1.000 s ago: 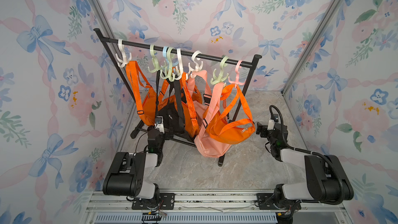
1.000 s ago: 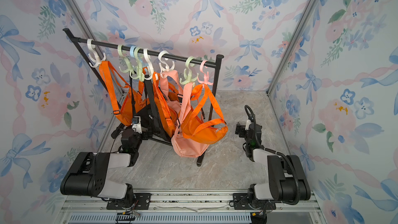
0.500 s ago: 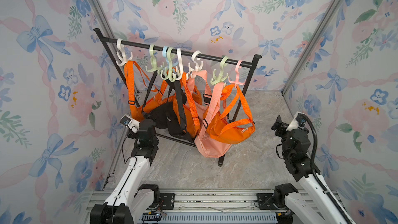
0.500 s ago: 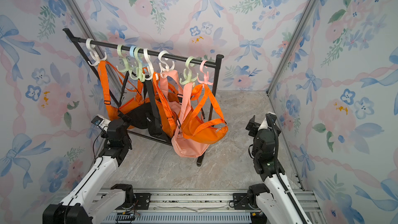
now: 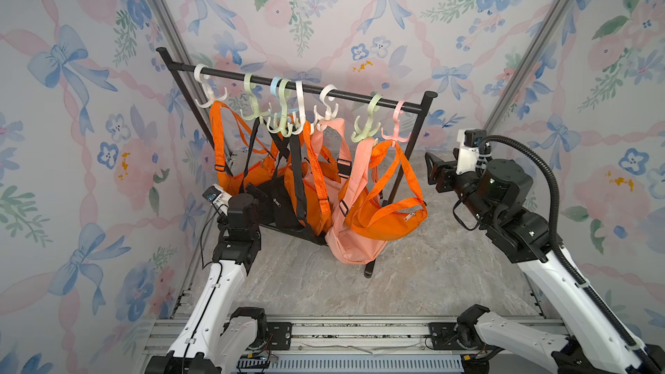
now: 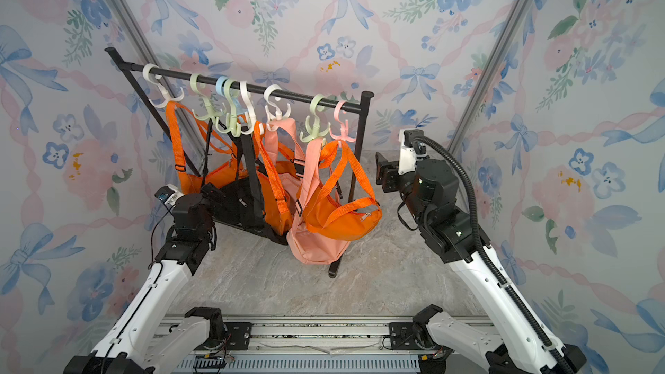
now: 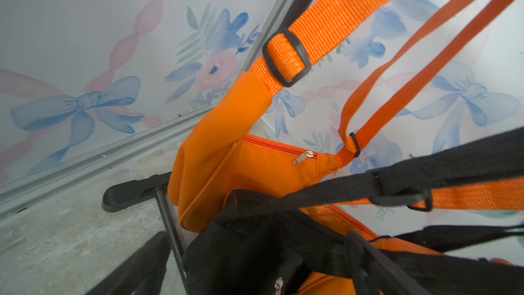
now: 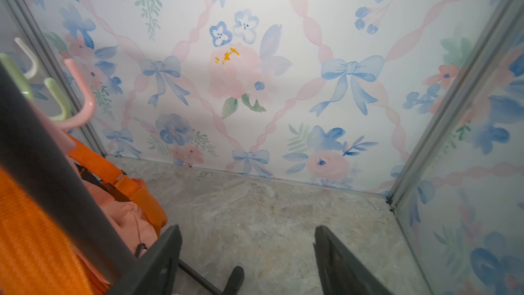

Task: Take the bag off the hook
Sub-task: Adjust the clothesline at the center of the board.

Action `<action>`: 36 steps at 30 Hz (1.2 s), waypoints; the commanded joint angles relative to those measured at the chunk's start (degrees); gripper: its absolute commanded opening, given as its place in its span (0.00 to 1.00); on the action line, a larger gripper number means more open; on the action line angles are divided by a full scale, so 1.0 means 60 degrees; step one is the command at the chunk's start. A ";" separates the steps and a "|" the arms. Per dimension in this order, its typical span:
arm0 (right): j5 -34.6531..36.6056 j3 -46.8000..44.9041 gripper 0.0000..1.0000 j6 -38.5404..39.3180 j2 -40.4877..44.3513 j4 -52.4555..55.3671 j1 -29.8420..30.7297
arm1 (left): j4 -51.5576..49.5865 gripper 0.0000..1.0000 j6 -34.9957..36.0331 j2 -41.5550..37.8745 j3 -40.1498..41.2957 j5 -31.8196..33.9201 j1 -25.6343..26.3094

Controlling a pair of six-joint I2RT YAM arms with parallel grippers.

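Setting: a black rack (image 5: 360,97) stands on a stone-patterned bench (image 5: 414,275); sling bags hang from plastic hooks along its rail.
Bag to remove: probably the black bag (image 5: 277,206), hanging low by its strap from the crowded hooks (image 5: 284,125) left of the rail's middle.
Left arm (image 5: 230,275): jaws spread wide, and the black bag's body seems to lie between them, not pinched.
Right arm (image 5: 503,188): jaws spread with nothing between, just beside the rack's end post and the orange bag (image 5: 388,221) on the pink hook (image 5: 396,133).
Risk, tangle: orange straps (image 7: 340,18) cross the black strap, so a pull may drag neighbouring bags along.
Risk, direction: pulling down or outward only loads the hook; the strap must rise over its prong.
Risk, rack: it looks light, so a snagged strap could tip or slide it.
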State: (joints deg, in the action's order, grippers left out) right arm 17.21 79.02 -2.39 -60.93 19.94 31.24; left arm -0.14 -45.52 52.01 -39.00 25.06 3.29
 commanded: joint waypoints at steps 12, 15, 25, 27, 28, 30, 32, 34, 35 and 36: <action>-0.0908 0.0663 0.78 0.0278 0.0028 0.0875 0.1005 | -0.1423 0.98 -0.0017 -0.0689 0.0590 -0.3285 0.1688; -0.0821 0.0578 0.77 0.0233 0.0479 0.0995 0.1185 | -0.1648 0.98 -0.0291 -0.0842 0.0539 -0.3476 0.1906; -0.1565 0.0910 0.70 0.0223 -0.0150 0.0467 0.1235 | -0.2327 0.98 -0.0217 -0.1400 0.0217 -0.3238 0.1942; -0.1699 0.1018 0.69 0.0176 -0.0393 0.0320 0.1236 | -0.2524 0.98 -0.0105 -0.1457 0.0104 -0.3003 0.1941; -0.1752 0.1070 0.68 0.0168 -0.0503 0.0249 0.1233 | -0.2686 0.98 -0.0104 -0.1479 0.0023 -0.2865 0.1940; -0.1830 0.1169 0.67 0.0167 -0.0700 0.0103 0.1234 | -0.2889 0.98 -0.0075 -0.1579 -0.0080 -0.2696 0.1928; -0.1803 0.1275 0.66 0.0184 -0.0891 0.0005 0.1222 | -0.2886 0.98 -0.0006 -0.1689 -0.0077 -0.2601 0.1926; -0.1725 0.1331 0.64 0.0195 -0.1082 -0.0077 0.1209 | -0.2916 0.98 0.0080 -0.1722 -0.0089 -0.2558 0.1920; -0.1658 0.1328 0.62 0.0172 -0.1159 -0.0146 0.1187 | -0.2942 0.98 0.0119 -0.1717 -0.0130 -0.2565 0.1913; -0.1624 0.1331 0.61 0.0132 -0.1230 -0.0222 0.1127 | -0.2998 0.98 0.0144 -0.1698 -0.0188 -0.2554 0.1913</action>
State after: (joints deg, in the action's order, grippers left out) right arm 7.29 84.84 -1.26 -67.92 21.37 37.98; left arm -16.29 -46.33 42.09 -38.37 8.34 14.66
